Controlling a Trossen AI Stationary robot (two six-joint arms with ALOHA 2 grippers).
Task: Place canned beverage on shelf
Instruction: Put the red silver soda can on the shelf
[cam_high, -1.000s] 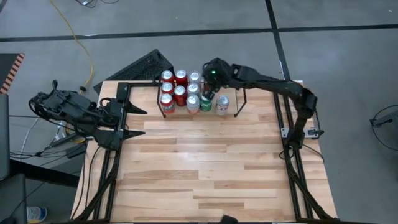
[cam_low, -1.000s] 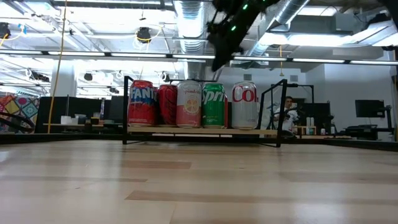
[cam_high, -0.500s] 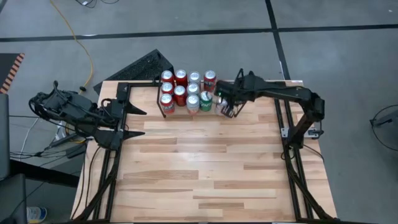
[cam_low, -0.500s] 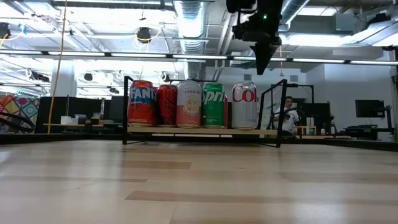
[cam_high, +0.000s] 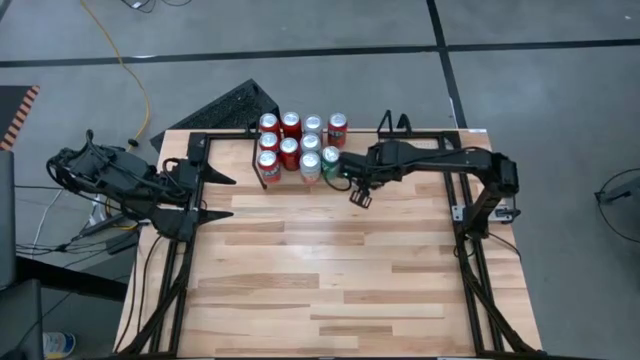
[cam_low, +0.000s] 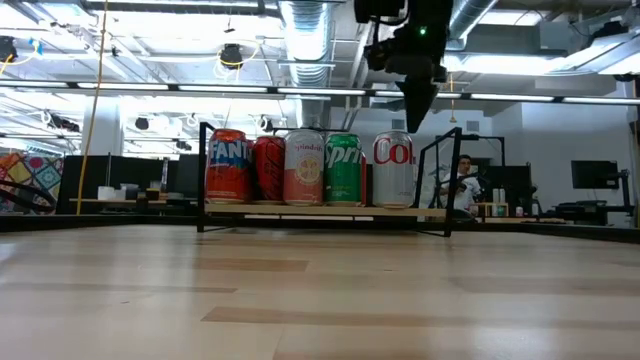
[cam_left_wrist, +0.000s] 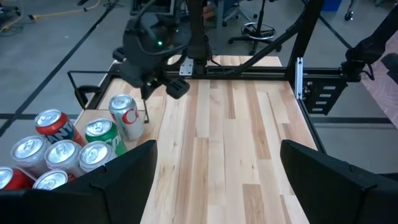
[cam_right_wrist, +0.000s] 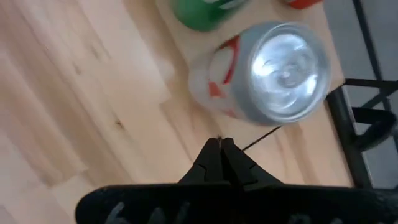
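Observation:
The black rod shelf (cam_low: 320, 210) stands at the table's far edge and holds several cans standing upright in rows: red, pink, a green one (cam_high: 331, 158) and a silver one (cam_low: 393, 170). The silver can, at the shelf's right near corner, also shows in the right wrist view (cam_right_wrist: 273, 74) and the left wrist view (cam_left_wrist: 126, 116). My right gripper (cam_high: 357, 193) is shut and empty, and it hovers above the table just on the near side of the silver can. It points down (cam_right_wrist: 221, 146). My left gripper (cam_high: 222, 195) is open and empty at the table's left edge.
Black rails (cam_high: 455, 200) run along the table's left, right and far edges. A dark keyboard (cam_high: 225, 105) lies beyond the far left corner. The wooden table (cam_high: 320, 270) stretches bare toward the near edge. A person (cam_low: 462, 180) sits in the room behind.
My right gripper has gone from above the cans on the shelf toward the table's right edge. It has then come toward the near edge, off the shelf. The cans have stayed in place.

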